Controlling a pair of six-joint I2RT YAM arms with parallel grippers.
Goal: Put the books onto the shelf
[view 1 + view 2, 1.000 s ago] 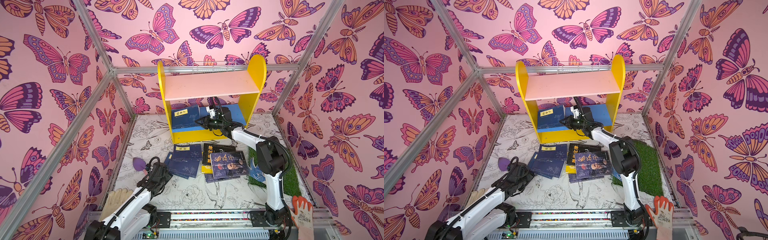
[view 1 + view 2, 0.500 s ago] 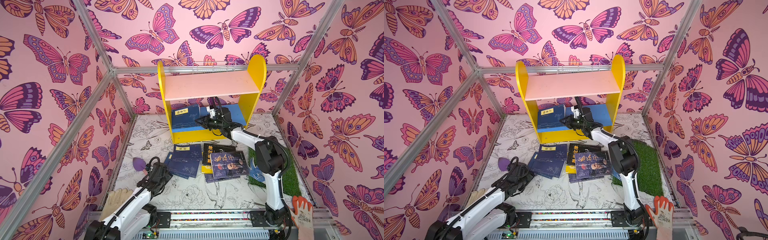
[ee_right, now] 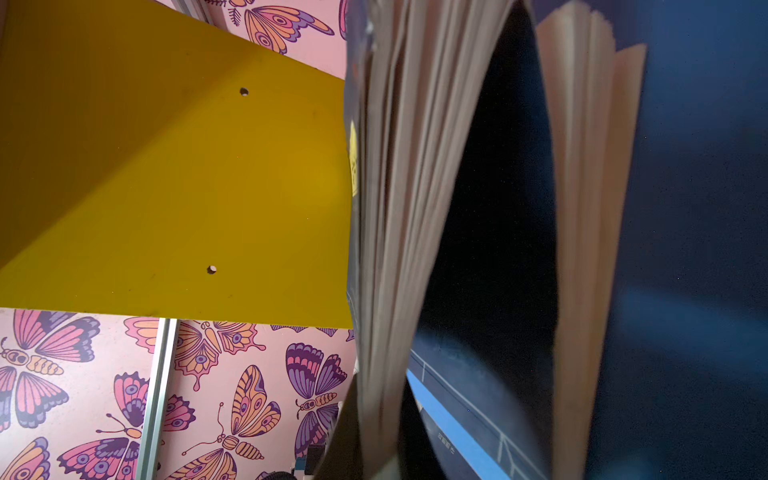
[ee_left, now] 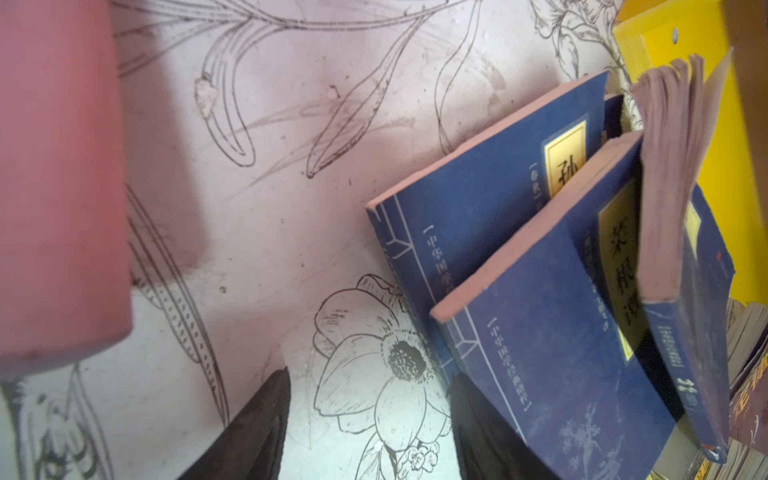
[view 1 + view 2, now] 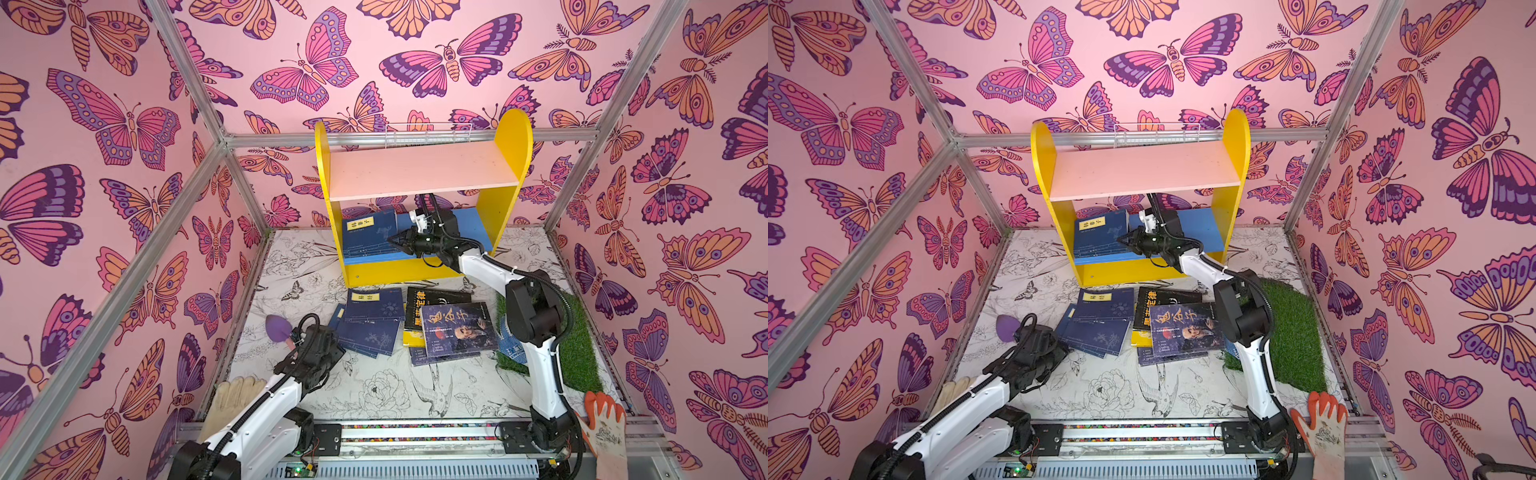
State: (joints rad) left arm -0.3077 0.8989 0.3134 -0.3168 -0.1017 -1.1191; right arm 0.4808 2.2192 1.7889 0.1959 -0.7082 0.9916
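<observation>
The right tool [image 5: 394, 241] is pressed together. Its black tips reach into the lower tier of the small two-tier bookshelf [image 5: 513, 141] and meet the navy paperbacks with yellow title labels [image 5: 368, 235] that sit tilted there. Its wrist view shows fanned page edges [image 3: 415, 208] right at the tip; whether a leaf is pinched I cannot tell. Those shelved books rest on the blue lower board [image 5: 473, 224], at its left end beside the yellow round-topped side panel [image 5: 323, 174], under the pale pink upper board [image 5: 419, 170].

The left tool [image 5: 338, 353] is spread, low over the white bench printed with ink flowers [image 5: 374, 390]. A drawn blossom shows between its dark fingers [image 4: 257, 428], and one finger is just beside the corner of a navy book.

Overlapping navy paperbacks [image 5: 370, 328] lie flat on the bench in front of the shelf. To their right lies a black paperback with yellow lettering [image 5: 436, 299], with a dark paperback with an old man's portrait [image 5: 457, 330] on top of it. A bright yellow book [image 5: 409, 338] peeks out beneath.

A green turf mat [image 5: 582, 349] lies under the right arm, with a blue dotted glove [image 5: 509, 343] at its edge. A purple rounded object [image 5: 277, 327] lies near the left tool. A beige glove [image 5: 232, 399] and an orange glove [image 5: 602, 419] lie at the front rail.
</observation>
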